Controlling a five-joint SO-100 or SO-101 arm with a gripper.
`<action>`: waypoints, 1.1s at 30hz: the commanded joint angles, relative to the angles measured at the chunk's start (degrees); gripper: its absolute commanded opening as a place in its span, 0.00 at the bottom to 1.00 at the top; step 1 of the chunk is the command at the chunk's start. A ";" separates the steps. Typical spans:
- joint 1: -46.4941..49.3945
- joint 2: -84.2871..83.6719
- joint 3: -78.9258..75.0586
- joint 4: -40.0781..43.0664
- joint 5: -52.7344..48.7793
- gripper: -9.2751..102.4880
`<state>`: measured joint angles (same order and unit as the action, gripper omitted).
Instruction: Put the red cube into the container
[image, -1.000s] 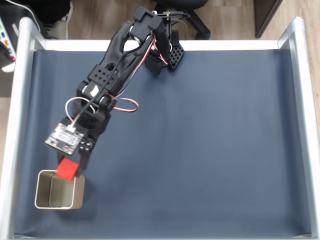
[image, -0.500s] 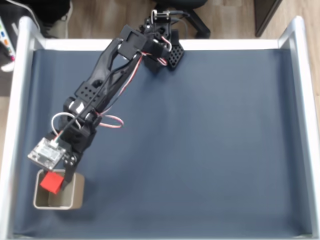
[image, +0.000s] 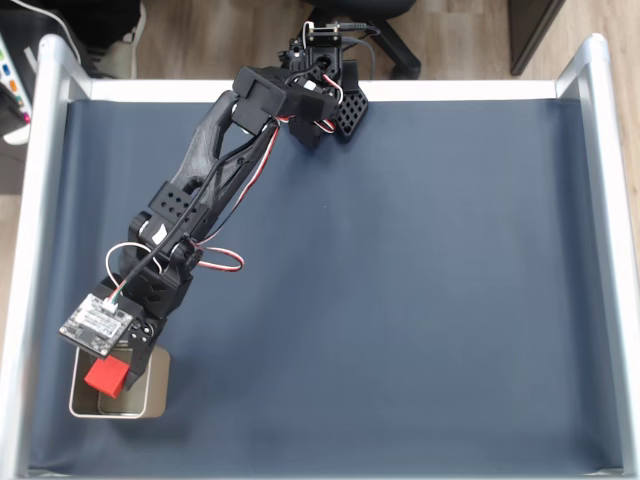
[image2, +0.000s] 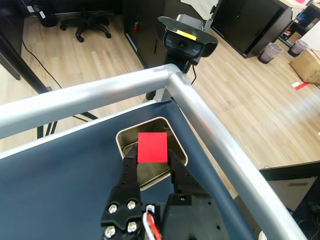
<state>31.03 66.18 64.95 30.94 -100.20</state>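
Gripper (image2: 152, 152) pinching red cube (image2: 152, 147), held directly above container (image2: 124, 137) opening near table corner; carry looks done, release into container not yet made

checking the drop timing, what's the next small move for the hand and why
Probably open the hand and let go. The red cube is clamped between its fingers right over the mouth of the container, and the fixed view shows the cube inside the container's outline, so it should fall in.

Webcam (image2: 189, 41), office chair (image2: 86, 22), wooden floor (image2: 240, 100)
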 joint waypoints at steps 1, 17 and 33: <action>-0.18 0.53 -3.43 -1.67 0.79 0.08; 0.09 -0.44 -1.58 -5.10 3.52 0.14; 0.09 0.09 1.32 -6.33 2.99 0.25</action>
<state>31.03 65.13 66.62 25.66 -96.59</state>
